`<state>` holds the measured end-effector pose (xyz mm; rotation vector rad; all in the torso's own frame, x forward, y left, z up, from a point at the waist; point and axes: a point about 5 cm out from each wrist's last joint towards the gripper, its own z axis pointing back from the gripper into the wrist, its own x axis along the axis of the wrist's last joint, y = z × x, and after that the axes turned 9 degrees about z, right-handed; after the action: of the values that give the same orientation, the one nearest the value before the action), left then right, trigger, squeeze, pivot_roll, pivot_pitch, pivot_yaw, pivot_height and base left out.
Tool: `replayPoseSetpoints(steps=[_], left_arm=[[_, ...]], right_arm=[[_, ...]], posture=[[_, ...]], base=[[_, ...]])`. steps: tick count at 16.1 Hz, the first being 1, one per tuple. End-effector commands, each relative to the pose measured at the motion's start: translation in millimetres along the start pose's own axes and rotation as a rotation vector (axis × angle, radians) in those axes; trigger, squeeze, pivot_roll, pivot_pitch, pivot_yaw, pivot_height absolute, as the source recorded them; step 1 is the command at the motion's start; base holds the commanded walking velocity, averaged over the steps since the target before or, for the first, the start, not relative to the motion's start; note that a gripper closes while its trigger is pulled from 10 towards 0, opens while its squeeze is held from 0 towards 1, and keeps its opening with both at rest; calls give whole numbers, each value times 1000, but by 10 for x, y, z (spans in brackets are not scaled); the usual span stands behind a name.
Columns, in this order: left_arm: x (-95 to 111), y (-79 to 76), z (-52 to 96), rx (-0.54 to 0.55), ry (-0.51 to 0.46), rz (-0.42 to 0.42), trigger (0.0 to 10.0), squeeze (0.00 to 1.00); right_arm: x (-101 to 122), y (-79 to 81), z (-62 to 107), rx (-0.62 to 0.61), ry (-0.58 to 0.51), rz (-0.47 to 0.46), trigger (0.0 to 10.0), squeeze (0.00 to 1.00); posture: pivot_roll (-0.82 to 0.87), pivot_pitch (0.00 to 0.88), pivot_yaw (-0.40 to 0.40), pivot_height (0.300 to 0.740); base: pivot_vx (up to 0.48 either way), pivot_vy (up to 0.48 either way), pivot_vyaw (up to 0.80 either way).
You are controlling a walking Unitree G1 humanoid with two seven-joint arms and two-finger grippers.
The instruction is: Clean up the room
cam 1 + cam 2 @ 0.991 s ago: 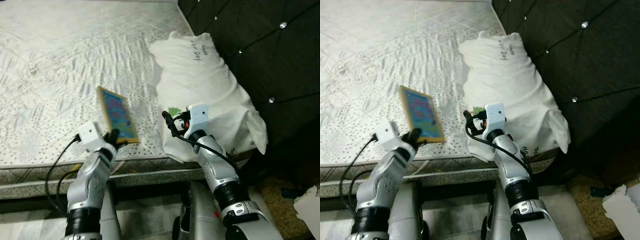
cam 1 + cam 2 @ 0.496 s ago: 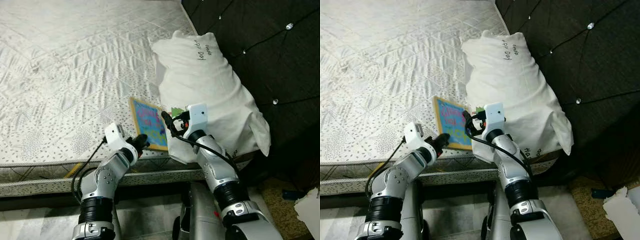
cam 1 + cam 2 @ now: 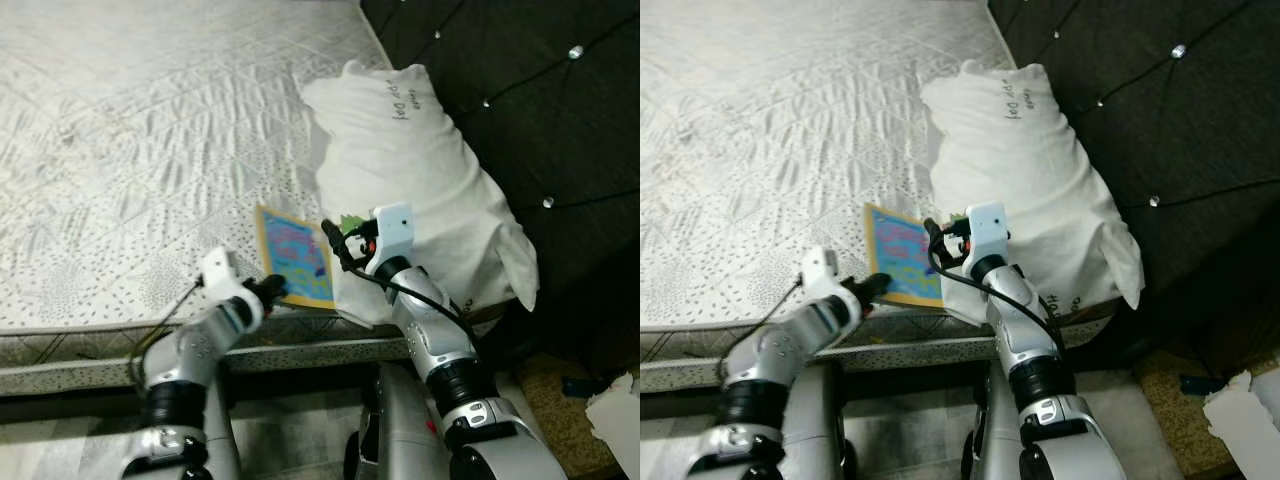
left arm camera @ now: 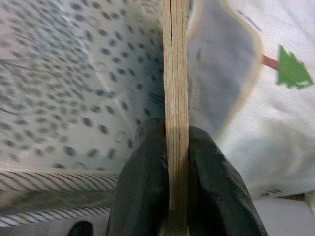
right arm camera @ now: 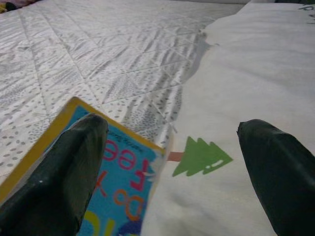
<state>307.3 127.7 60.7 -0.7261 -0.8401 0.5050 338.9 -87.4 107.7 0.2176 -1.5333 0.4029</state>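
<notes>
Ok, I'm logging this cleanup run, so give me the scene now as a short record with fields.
surface: mattress
held item: colourful book, near the mattress's front edge beside the pillow
left gripper: shut on the book's edge
right gripper: open, over the pillow's edge next to the book
pillow: white, against the dark tufted headboard

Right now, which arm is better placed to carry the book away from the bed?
The left. The left gripper is already shut on the book at its near edge. The right gripper hangs open above the pillow, holding nothing.
</notes>
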Motion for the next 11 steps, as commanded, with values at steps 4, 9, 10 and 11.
replayPoseSetpoints(steps=[4,9,10,11], left_arm=[[279,225,11,76,-57,-23,10000,1000],[530,377,15,142,-105,-64,10000,1000],[575,415,26,164,-114,-83,10000,1000],[589,428,34,175,-110,-109,10000,1000]], right_arm=[[0,-31,-7,-12,2,10,10000,0],[17,-33,-34,-11,-1,18,10000,0],[18,-34,-42,-14,0,17,10000,0],[18,-40,-46,-24,0,13,10000,0]], posture=[[70,85,-81,565],[71,84,-79,565],[72,86,-73,565],[73,86,-70,565]], base=[[0,0,0],[0,0,0],[0,0,0],[0,0,0]])
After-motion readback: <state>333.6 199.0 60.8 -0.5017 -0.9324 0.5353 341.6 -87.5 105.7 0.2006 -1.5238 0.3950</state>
